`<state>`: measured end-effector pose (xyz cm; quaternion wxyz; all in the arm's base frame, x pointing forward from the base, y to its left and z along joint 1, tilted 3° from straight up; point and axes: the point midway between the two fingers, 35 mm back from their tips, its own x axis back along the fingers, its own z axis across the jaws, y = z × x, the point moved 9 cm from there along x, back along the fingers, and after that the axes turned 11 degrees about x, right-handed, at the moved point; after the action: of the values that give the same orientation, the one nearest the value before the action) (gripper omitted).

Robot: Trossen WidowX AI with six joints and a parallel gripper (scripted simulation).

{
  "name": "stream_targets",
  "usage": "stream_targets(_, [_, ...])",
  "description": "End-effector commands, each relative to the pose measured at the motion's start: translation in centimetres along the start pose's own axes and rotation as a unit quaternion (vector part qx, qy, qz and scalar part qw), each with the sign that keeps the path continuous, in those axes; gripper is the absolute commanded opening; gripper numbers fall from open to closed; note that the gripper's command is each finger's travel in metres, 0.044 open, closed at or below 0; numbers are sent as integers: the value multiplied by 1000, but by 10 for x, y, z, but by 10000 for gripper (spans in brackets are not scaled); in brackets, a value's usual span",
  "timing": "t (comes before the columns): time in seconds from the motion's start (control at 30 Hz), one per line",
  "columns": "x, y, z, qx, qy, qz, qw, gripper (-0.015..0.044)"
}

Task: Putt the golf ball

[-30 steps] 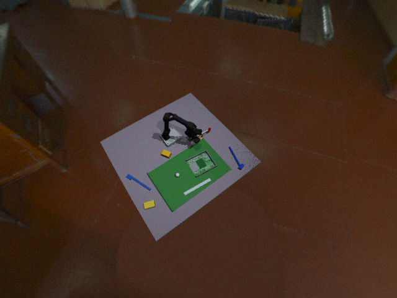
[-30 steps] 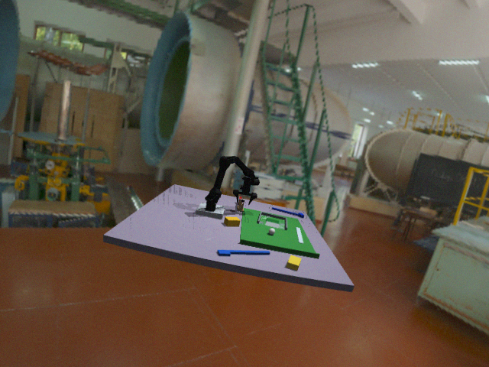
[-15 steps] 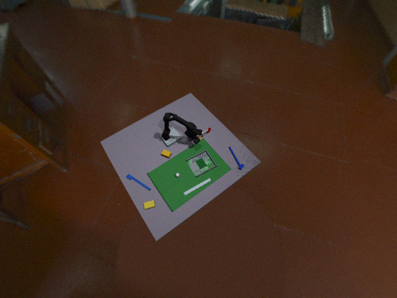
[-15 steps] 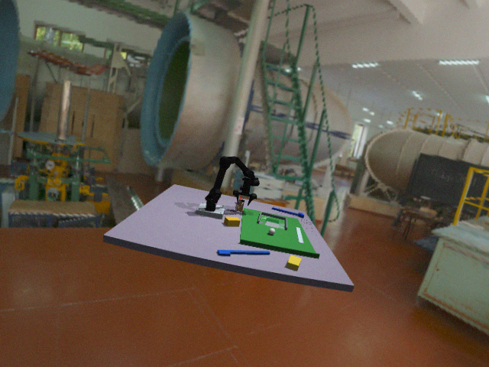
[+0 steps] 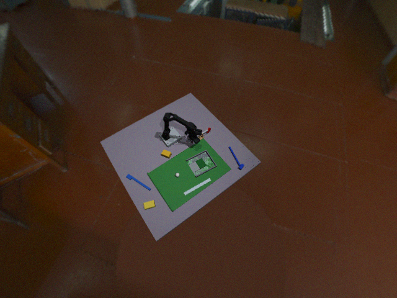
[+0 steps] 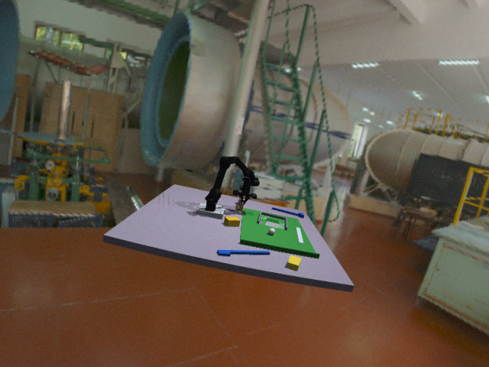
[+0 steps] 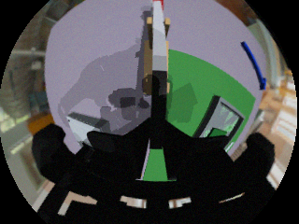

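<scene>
The red putter (image 5: 207, 130) (image 7: 159, 21) lies on a small wooden stand on the lilac board just off the green mat's far corner, its red head pointing away from the arm. My gripper (image 5: 198, 138) (image 6: 239, 207) (image 7: 155, 119) is down at the board and shut on the putter's black handle. The white golf ball (image 5: 177, 174) (image 6: 271, 231) rests on the green mat (image 5: 166, 192) (image 6: 276, 242) (image 7: 193, 71), well apart from the gripper. The raised green (image 5: 201, 164) (image 6: 272, 219) (image 7: 220, 119), with its grey ramp border, stands on the mat close to the gripper.
Two blue putters (image 5: 138, 181) (image 5: 235, 158) (image 6: 242, 251) lie on the board beside the mat; one shows in the wrist view (image 7: 254, 63). Two yellow blocks (image 5: 165, 153) (image 5: 149, 204) (image 6: 231, 221) (image 6: 293, 262) lie nearby. A white strip (image 5: 196, 186) lies on the mat.
</scene>
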<state>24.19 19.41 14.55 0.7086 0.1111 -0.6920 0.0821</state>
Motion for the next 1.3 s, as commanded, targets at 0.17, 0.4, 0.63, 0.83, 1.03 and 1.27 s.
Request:
stream_targets(0.17, [5, 1, -1, 0, 0, 0, 1000, 0])
stream_targets(0.4, [36, 3, -5, 0, 0, 0, 1000, 0])
stream_targets(0.63, [72, 4, -5, 0, 0, 0, 1000, 0])
stream_targets(0.83, [99, 4, -2, 0, 0, 0, 1000, 0])
stream_targets(1.03, [92, -4, -6, -20, 3, 6, 1000, 0])
stream_targets(1.27, [93, -41, -15, -102, -1, 8, 995, 0])
